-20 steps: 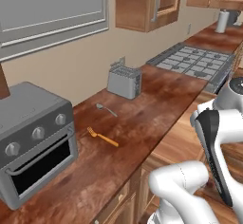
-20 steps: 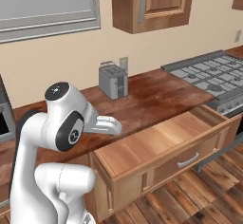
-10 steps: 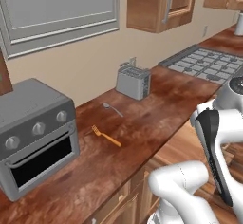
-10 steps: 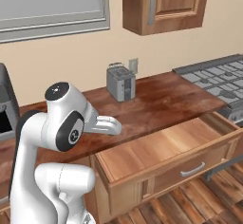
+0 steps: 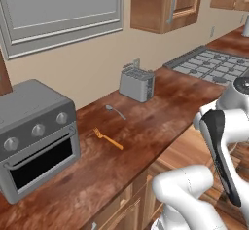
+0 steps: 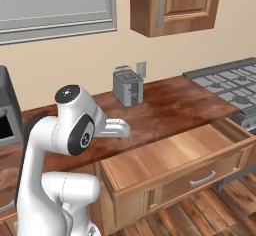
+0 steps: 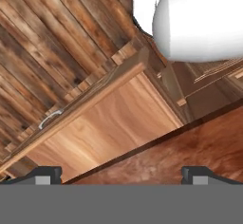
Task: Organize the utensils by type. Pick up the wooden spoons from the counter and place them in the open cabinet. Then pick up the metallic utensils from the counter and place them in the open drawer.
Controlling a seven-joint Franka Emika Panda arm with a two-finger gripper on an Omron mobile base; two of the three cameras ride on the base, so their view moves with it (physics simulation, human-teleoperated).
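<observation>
step: reach for spoon (image 5: pixel 115 111) | pincer (image 7: pixel 121 173) released, over drawer (image 6: pixel 165 155) | spoon just in front of toaster (image 5: pixel 137 84) on desk (image 5: pixel 160 112) | descend across handle, avoid fork (image 5: pixel 108 138)

Counter (image 5: pixel 165 112): toaster oven (image 5: pixel 34 136) at left end; fork (image 5: pixel 108 139) and spoon (image 5: pixel 115 111) mid-surface; toaster (image 5: pixel 137 84) at back edge. Drawer (image 6: pixel 170 155) open below front edge.

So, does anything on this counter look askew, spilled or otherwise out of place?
Nothing spilled or damaged. Two utensils lie loose on the counter between the toaster oven and toaster: an orange fork and a small grey spoon. The drawer stands open, with nothing visible inside.
</observation>
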